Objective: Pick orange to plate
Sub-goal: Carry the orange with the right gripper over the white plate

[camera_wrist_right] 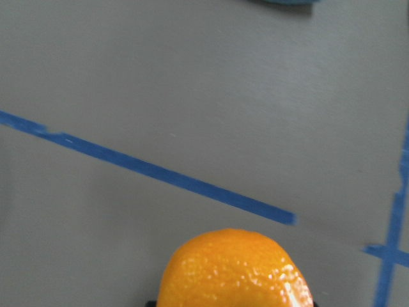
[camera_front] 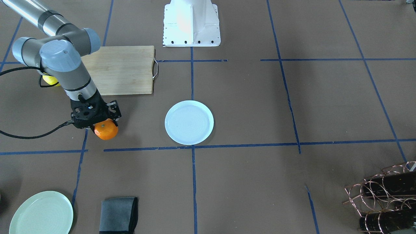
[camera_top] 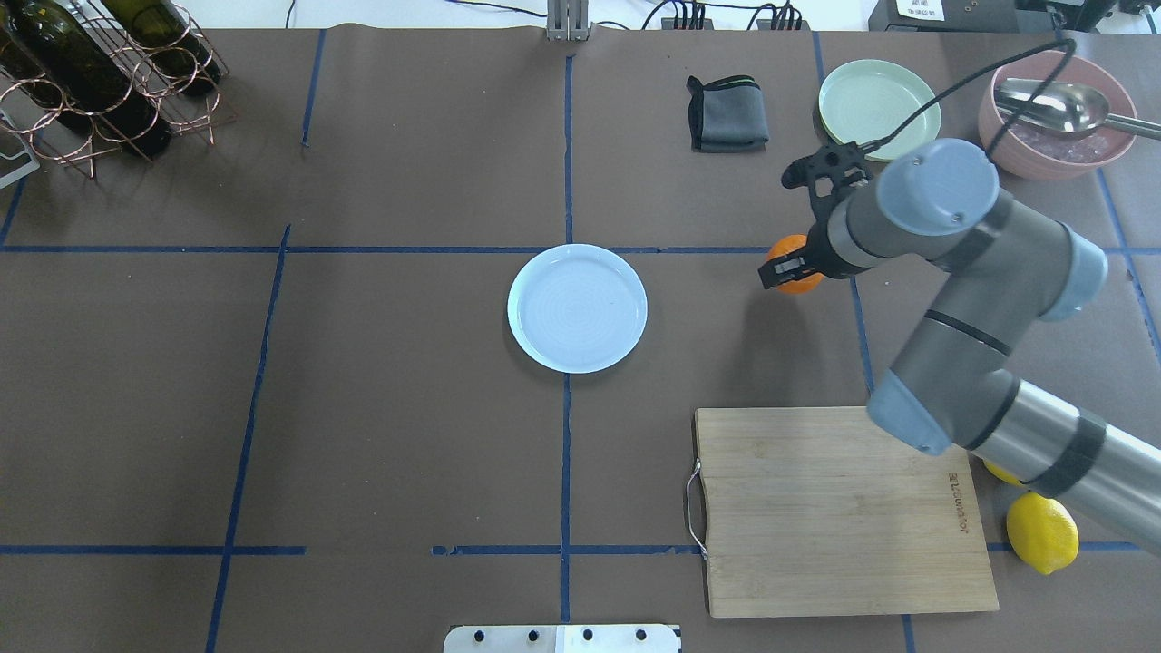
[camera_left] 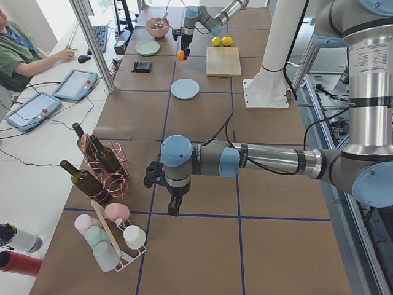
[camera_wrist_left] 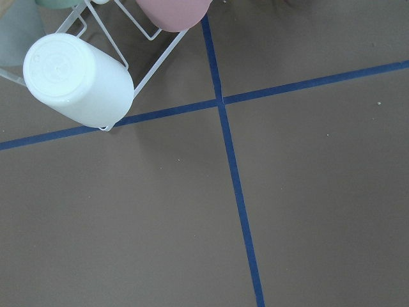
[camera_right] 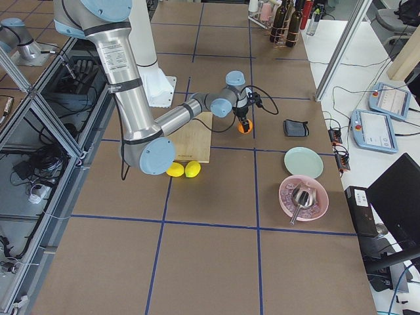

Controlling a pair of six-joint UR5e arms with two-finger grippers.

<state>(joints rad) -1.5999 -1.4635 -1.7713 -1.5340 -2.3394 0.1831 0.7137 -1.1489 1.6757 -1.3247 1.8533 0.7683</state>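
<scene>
The orange point(camera_front: 106, 131) is a small bright mandarin held between the fingers of my right gripper point(camera_front: 103, 123), which is shut on it. Its skin fills the bottom of the right wrist view point(camera_wrist_right: 235, 272), with brown table and blue tape beyond. From overhead the orange point(camera_top: 789, 247) sits to the right of the white plate point(camera_top: 577, 307), well apart from it. The plate point(camera_front: 189, 122) is empty. My left gripper point(camera_left: 174, 206) shows only in the exterior left view, near the wine rack, and I cannot tell whether it is open or shut.
A wooden cutting board point(camera_top: 834, 508) lies near the right arm, with two lemons point(camera_top: 1043, 532) beside it. A pale green plate point(camera_top: 878, 98), a grey cloth point(camera_top: 727, 113) and a pink bowl with a spoon point(camera_top: 1057, 113) stand at the far right. A wine rack point(camera_top: 91, 82) is far left.
</scene>
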